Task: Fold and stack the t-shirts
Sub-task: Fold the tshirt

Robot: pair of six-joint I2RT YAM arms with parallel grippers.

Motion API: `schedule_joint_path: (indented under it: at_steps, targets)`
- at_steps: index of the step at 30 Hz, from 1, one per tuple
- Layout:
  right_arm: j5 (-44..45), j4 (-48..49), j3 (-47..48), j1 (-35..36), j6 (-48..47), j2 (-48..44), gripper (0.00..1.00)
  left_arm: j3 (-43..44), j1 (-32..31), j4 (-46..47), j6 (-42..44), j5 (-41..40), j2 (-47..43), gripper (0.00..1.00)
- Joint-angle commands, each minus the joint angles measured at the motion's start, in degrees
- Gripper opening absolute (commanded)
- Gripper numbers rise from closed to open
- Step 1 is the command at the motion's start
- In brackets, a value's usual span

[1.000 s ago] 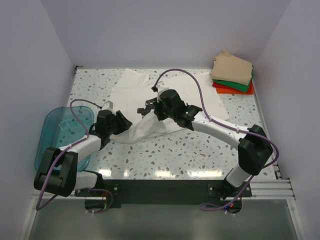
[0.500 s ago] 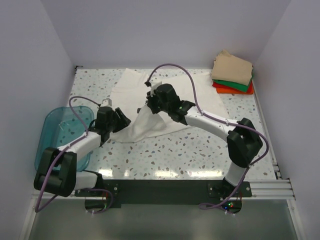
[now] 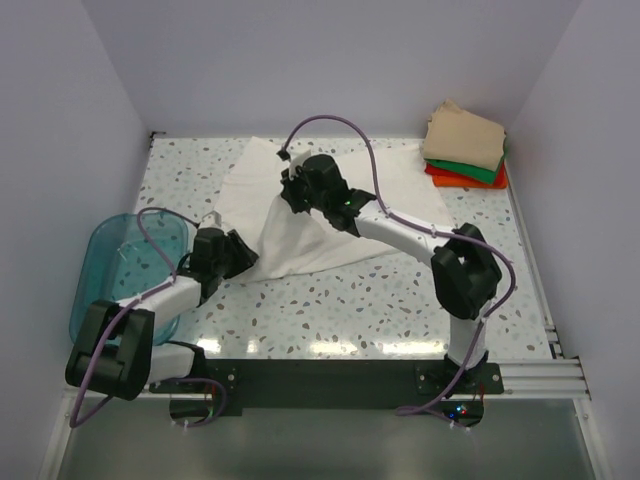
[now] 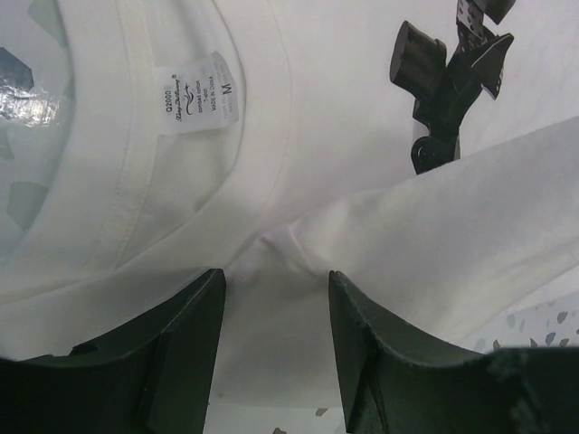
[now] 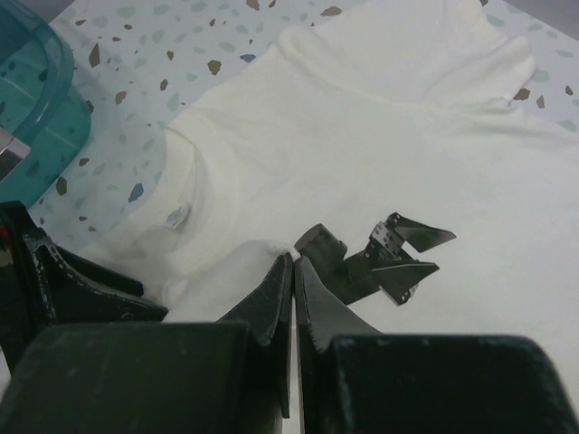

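Note:
The large white t-shirt lies spread on the speckled table, one edge pulled up into a tented fold. My right gripper is shut on a pinch of that fold, just beside the black chest print. My left gripper stands open at the shirt's near-left corner. White cloth lies between its fingers, below the collar label. The folded tan t-shirt tops a green one and an orange-red one at the far right.
A translucent teal bin sits at the table's left edge, close behind the left arm. Bare speckled table lies in front of the shirt. Walls close in on the left, right and far sides.
The right gripper has carried the pinched cloth up and toward the far left, raising the fold. The left gripper has drawn back slightly toward the near left, jaws open.

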Motion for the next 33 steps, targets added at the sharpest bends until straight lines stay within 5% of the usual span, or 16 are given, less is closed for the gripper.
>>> schedule_joint_path:
  at_steps: [1,20,24,25,28,33]
  targets:
    - [-0.3,3.7,3.8,-0.5,-1.2,1.9,0.00,-0.8,0.0,4.0,-0.2,-1.0,-0.5,0.54]
    - [-3.1,3.8,9.1,-0.8,-1.0,7.2,0.01,-0.8,0.1,-12.0,-1.9,-12.0,-8.1,0.07]
    - [-3.4,3.9,9.3,-0.8,-0.8,7.2,0.01,0.2,-0.1,-10.9,0.5,-10.9,-8.0,0.16]
    - [-3.4,3.9,9.3,-0.8,-0.8,7.2,0.01,0.4,-0.1,-10.2,0.8,-10.6,-7.9,0.30]
    - [-3.7,3.8,9.3,-0.8,-0.7,7.5,0.01,0.2,-0.1,-8.0,1.5,-9.6,-7.5,0.44]
    - [-4.0,3.6,9.3,-0.8,-0.7,7.7,0.01,0.1,-0.2,-5.1,2.4,-7.7,-4.0,0.45]
